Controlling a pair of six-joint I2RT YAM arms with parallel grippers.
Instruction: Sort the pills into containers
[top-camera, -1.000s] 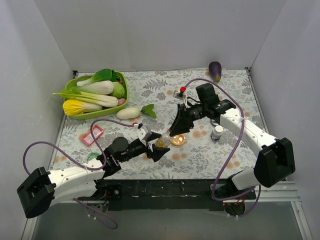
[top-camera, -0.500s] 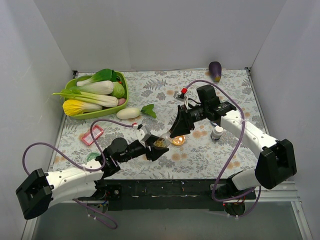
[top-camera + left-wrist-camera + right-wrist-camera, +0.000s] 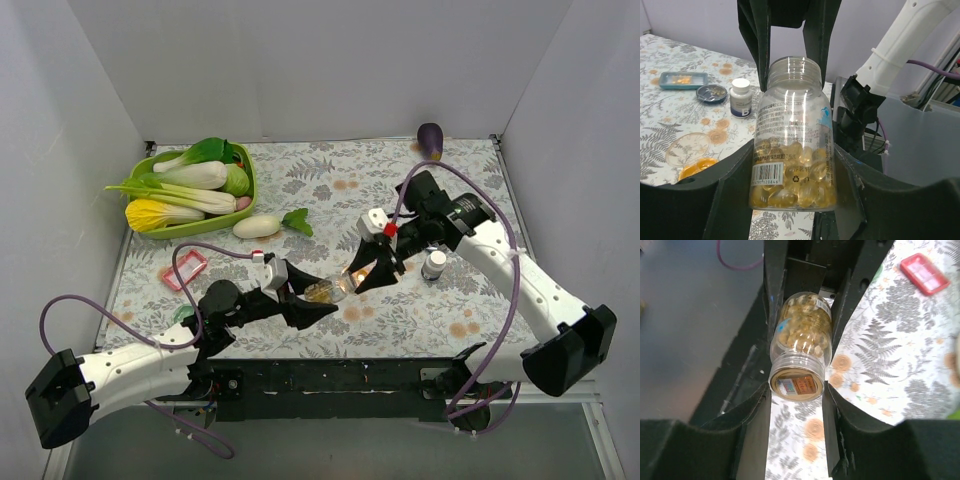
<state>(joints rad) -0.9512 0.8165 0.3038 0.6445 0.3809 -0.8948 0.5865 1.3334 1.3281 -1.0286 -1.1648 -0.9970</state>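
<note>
Front-centre: pill bottle [image 3: 327,291] — dish [image 3: 682,173] just beside it; capped bottle [image 3: 434,264] to its right; vegetable tray [image 3: 143,170] back-left, eggplant [image 3: 430,141] back-right corner.

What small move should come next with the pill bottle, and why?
Probably open the right pincer at the neck of the bottle: its fingers flank the uncapped mouth, contact unclear, while the left pincer grips the body. That should leave it in the left pincer.

My left fingers [image 3: 690,200] are black. The bottle [image 3: 792,125] is clear, its label white, its pills [image 3: 790,190] amber-yellow. The counter [image 3: 330,180] is white with grey ferns and orange blossoms. Far left, a green tray [image 3: 215,226]; nearer, a red case [image 3: 183,270].
</note>
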